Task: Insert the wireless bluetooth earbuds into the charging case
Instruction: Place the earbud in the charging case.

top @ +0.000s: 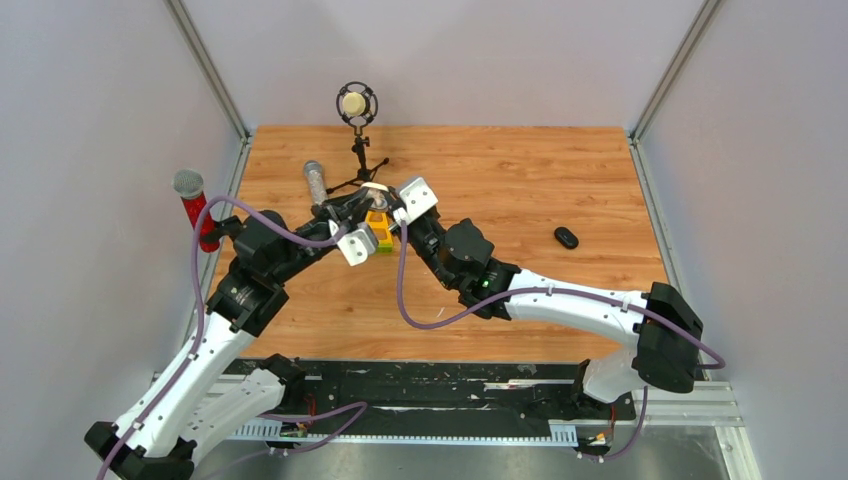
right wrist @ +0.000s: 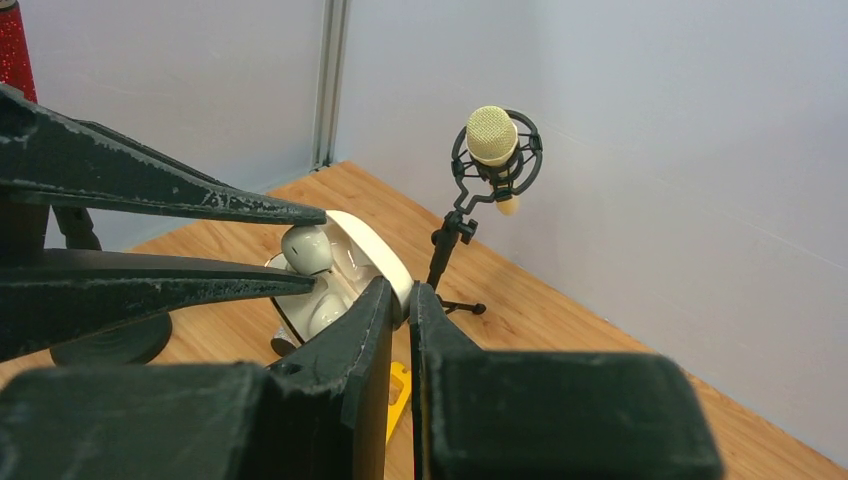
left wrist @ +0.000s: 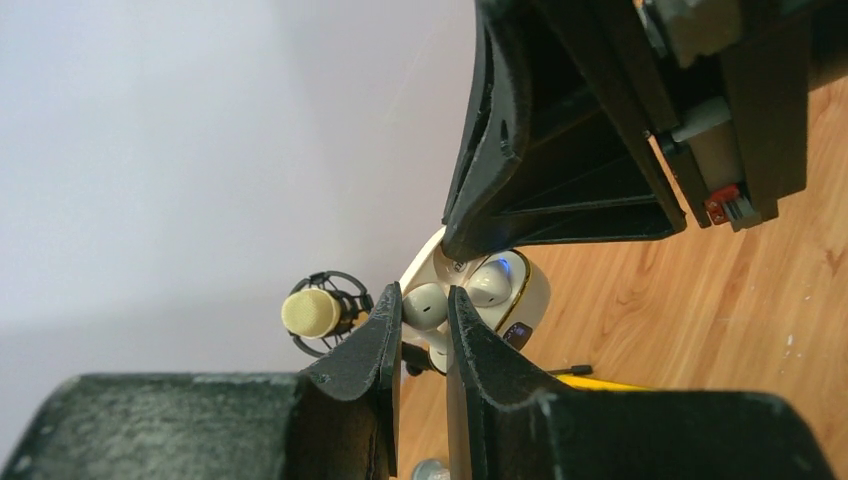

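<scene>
The right gripper (right wrist: 400, 289) has its jaws pinching the lid rim of the open charging case (right wrist: 362, 243), steadying it so the wells face the other arm. The left gripper (left wrist: 423, 296) has its jaws nipped on one earbud (left wrist: 427, 308) at the case mouth. Just beyond those jaws a second earbud (left wrist: 490, 283) looks seated already, though the view is tight.

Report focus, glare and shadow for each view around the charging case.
Left wrist: earbud and charging case sharp, blue glint on the case rim, left pincer fingers soft. Right wrist: microphone crisp, right pincer fingers blurred. Top external: even light, faint shadows.
</scene>
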